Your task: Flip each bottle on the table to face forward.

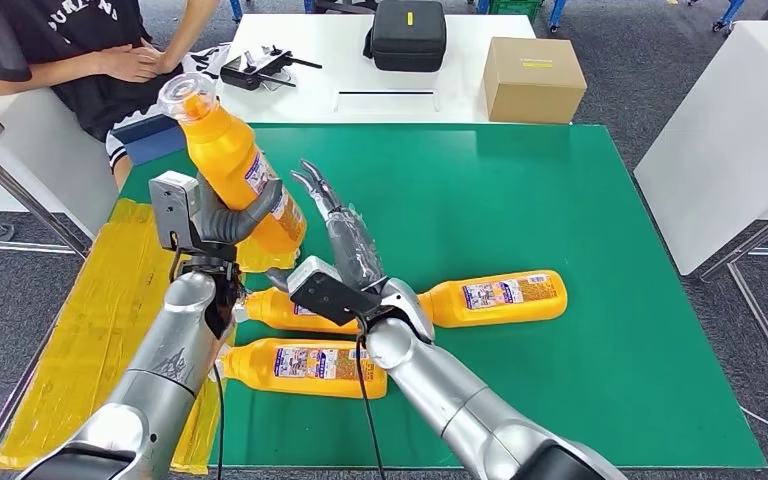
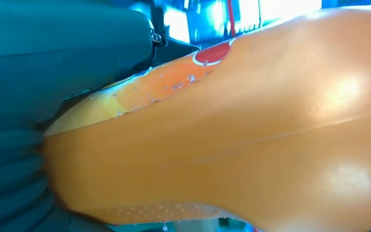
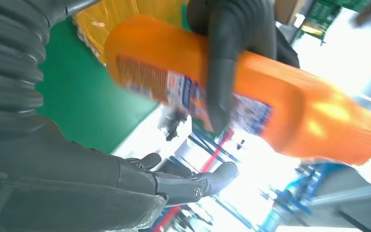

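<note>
My left hand [image 1: 228, 222] grips an orange bottle [image 1: 232, 160] with a clear cap, lifted above the green mat's left side and tilted, cap toward the far left. Up close that bottle [image 2: 232, 140] has a smooth orange body. From the right wrist the same bottle [image 3: 290, 111] shows with my left hand's thumb [image 3: 227, 63] wrapped over its label. My right hand [image 1: 345, 235] hovers just right of it, fingers spread, holding nothing; its fingers [image 3: 193, 183] lie apart. Three more orange bottles lie flat: one [image 1: 500, 297] right of centre, one [image 1: 285, 312] partly behind my right wrist, one [image 1: 305, 367] near the front.
The green mat [image 1: 560, 200] covers the table. Yellow plastic sheeting [image 1: 70, 330] lies along its left edge. A person [image 1: 80, 50] sits at the far left. A cardboard box [image 1: 532, 78] and a black case [image 1: 408, 35] stand on the white table behind.
</note>
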Robot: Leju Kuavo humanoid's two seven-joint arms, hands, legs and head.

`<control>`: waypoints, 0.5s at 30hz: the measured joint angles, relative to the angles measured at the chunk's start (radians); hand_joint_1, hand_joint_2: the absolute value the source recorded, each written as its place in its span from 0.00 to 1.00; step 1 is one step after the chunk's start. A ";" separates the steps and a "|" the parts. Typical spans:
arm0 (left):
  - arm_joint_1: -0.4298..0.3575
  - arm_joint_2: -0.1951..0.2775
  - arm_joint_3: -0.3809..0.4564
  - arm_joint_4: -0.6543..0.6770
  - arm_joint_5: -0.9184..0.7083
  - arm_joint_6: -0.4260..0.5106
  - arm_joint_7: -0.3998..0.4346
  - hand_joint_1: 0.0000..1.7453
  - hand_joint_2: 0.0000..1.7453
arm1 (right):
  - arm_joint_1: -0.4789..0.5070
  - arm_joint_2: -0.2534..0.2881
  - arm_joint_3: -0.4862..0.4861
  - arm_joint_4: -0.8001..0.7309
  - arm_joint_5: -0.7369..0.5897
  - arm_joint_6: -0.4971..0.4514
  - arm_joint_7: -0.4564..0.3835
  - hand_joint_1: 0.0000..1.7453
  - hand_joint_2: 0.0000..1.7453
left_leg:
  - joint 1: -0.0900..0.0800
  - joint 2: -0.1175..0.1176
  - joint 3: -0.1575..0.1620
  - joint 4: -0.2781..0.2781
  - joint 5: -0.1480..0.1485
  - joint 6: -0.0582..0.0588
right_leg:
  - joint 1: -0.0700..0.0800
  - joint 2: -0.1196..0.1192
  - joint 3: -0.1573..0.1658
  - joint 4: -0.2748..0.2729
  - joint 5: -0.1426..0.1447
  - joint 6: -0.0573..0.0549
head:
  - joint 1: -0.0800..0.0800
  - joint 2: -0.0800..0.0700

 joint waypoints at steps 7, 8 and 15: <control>0.000 0.077 0.035 -0.003 -0.310 0.264 0.008 1.00 1.00 | 0.216 -0.117 -0.031 -0.407 0.327 -0.067 0.115 0.00 1.00 | 0.000 -0.001 0.000 0.000 0.000 0.000 | 0.000 -0.001 0.000 0.000 0.000 0.000 | 0.000 0.000; -0.001 0.085 0.040 -0.002 -0.354 0.288 0.015 1.00 1.00 | 0.245 -0.133 -0.035 -0.449 0.368 -0.076 0.125 0.00 1.00 | 0.000 -0.001 0.000 0.000 0.000 0.000 | 0.000 -0.001 0.000 0.000 0.000 0.000 | 0.000 0.000; -0.042 0.131 0.069 0.039 -0.607 0.435 0.081 1.00 1.00 | 0.385 -0.238 -0.057 -0.613 0.545 -0.146 0.176 0.00 1.00 | 0.000 -0.001 0.000 0.000 0.000 0.000 | 0.000 -0.001 0.000 -0.001 0.000 0.000 | 0.000 0.000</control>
